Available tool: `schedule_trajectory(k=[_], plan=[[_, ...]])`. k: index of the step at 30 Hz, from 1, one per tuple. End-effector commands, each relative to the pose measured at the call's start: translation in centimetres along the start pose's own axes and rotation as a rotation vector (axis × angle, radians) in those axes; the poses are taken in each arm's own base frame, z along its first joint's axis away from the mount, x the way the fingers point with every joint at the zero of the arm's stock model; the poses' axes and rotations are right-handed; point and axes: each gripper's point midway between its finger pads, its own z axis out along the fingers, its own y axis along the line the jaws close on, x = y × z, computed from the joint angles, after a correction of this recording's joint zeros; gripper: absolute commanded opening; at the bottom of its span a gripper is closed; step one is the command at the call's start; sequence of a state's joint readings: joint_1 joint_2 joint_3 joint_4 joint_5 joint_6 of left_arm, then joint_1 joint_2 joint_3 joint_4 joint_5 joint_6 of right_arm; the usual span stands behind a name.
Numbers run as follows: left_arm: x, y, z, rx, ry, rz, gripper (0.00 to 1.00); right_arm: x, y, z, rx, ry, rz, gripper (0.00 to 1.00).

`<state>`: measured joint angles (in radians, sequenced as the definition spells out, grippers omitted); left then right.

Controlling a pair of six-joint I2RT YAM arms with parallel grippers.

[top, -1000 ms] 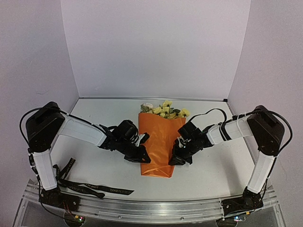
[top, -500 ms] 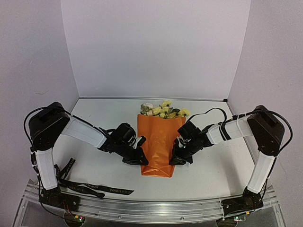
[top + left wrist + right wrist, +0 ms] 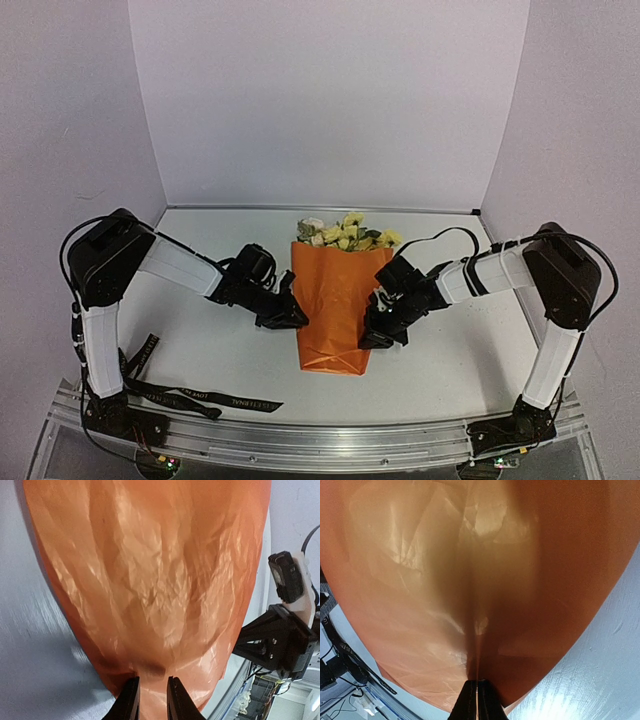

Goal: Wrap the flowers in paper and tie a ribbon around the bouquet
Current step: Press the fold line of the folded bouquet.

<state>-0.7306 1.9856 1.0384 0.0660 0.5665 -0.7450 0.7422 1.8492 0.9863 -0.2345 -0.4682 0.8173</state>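
Top external view: the bouquet (image 3: 335,300) lies on the tabletop (image 3: 200,250) between both hands. The right hand (image 3: 370,339) pinches the orange paper (image 3: 470,580) closed; the left hand (image 3: 296,321), fingers slightly parted, straddles its opposite edge.

The paper (image 3: 335,305) is bright orange with pale glossy creases — pale yellow and cream flowers (image 3: 345,232) with green leaves at its top edge. Well left of it the ribbon (image 3: 200,397) is black with small light lettering; the table (image 3: 200,345) is whitish.

Left pincer (image 3: 151,686) slightly parted, right pincer (image 3: 477,684) clamped.
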Motion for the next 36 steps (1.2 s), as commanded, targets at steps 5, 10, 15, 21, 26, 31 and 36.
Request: schedule_trajectory(k=[5,10,15,21,26,31,36], plan=[[-5.3,-1.8,-0.7,0.081,-0.083,-0.033,0.22,1.2,-3.6,0.6,0.137,0.037,0.037,0.05],[-7.1,-1.7,-0.6,0.063,-0.098,-0.047,0.23,1.3,-3.8,0.6,0.14,0.039,0.035,0.05],[-9.3,0.0,0.1,0.033,-0.11,-0.104,0.22,1.5,-4.0,0.6,0.145,0.043,0.035,0.05],[-11.9,2.6,0.0,0.02,-0.147,-0.183,0.22,1.7,-4.2,0.5,0.149,0.044,0.035,0.05],[-15.0,3.7,-1.1,0.028,-0.203,-0.196,0.23,1.9,-4.5,0.4,0.154,0.043,0.03,0.05],[-18.2,3.1,-1.3,0.062,-0.24,-0.175,0.24,2.0,-4.6,0.4,0.154,0.046,0.03,0.05],[-20.2,3.4,-0.9,0.061,-0.249,-0.181,0.25,2.0,-4.5,0.5,0.153,0.049,0.032,0.05]])
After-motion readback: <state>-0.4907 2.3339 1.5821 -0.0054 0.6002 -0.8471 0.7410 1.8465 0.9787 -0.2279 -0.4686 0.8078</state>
